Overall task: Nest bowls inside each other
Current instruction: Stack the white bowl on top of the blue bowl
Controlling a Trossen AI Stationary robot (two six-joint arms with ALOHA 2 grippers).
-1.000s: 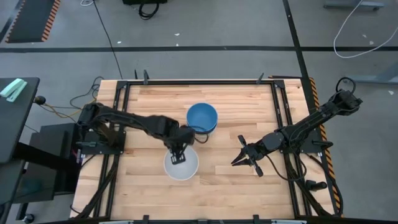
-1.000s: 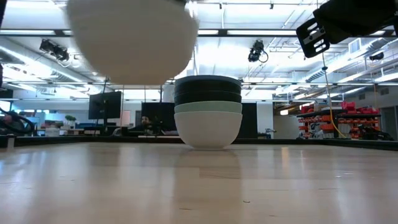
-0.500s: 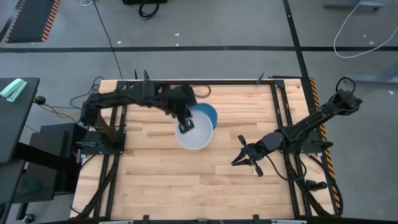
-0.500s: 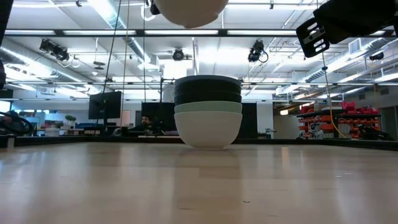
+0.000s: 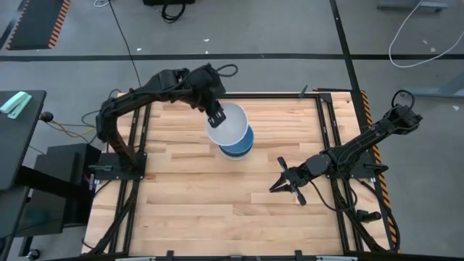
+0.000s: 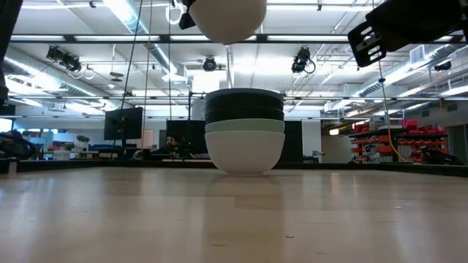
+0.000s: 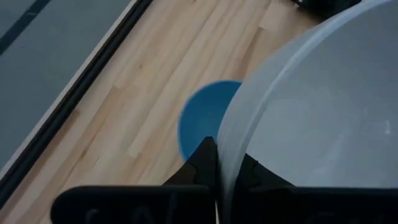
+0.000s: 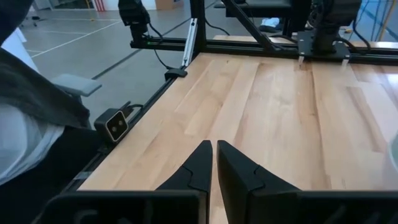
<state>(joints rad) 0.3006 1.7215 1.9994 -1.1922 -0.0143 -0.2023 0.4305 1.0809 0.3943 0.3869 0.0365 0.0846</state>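
White bowl [image 5: 228,124] higher (rim between fingers [image 7: 205,163])

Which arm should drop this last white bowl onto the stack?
Left. The left gripper already grips the round white bowl by its rim, right above the stack's blue top bowl. The right gripper waits shut, off to the side.

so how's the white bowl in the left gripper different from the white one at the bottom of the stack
The held white bowl hangs in the air, gripped at its rim by the left gripper; the bottom white bowl rests on the table. The held one is empty; the bottom one carries other bowls. Both are round, smooth and upright.
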